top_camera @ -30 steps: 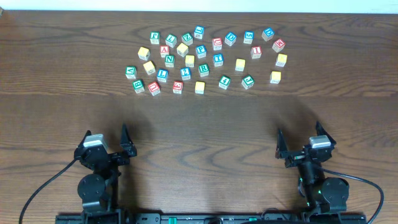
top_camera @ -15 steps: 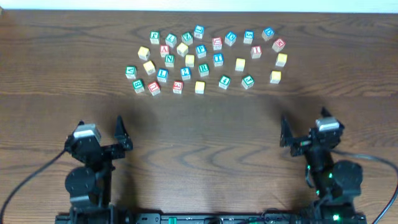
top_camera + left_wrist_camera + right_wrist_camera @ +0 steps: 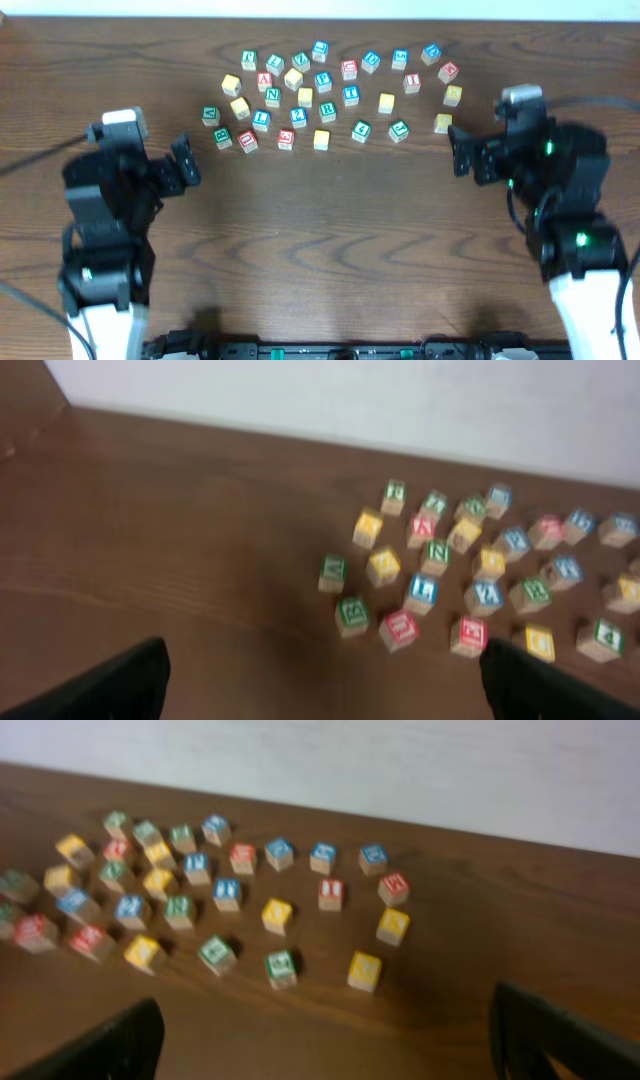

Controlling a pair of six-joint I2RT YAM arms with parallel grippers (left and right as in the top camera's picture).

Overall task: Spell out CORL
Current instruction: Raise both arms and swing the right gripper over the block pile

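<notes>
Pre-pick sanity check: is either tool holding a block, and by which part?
Nothing held: left tool and right tool both open and empty, clear of the blocks.

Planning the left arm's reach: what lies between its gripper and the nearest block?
Only bare table, between left gripper and green-lettered block; the left wrist view shows it.

Wrist views are pretty blurry, can't read the letters on the cubes (image 3: 423, 590). My left fingers (image 3: 110, 685) and right fingers (image 3: 100, 1045) are chopped off by the bottom edge, just dark corners.
</notes>
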